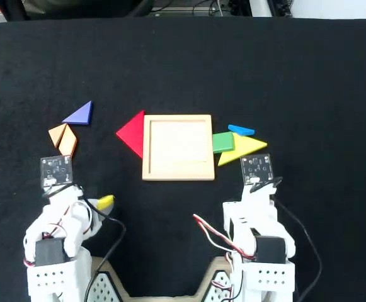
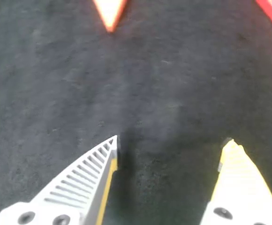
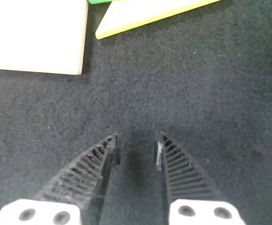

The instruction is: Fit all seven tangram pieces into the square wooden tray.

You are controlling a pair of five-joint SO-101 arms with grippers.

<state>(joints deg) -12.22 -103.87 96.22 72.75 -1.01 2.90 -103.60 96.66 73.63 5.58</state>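
The square light wooden tray (image 1: 177, 176) lies on the black worktop (image 1: 183, 63); the left end effector (image 2: 172, 139) is spread wide, the right end effector (image 3: 137, 136) only slightly.

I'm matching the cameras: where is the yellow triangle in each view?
High view: yellow triangle right of the wooden tray, beside the green square.
Right wrist view: yellow triangle ahead of the right claw, beside the tray.
Left wrist view: faces an orange piece instead.
Shared landmark: a corner of the wooden tray.
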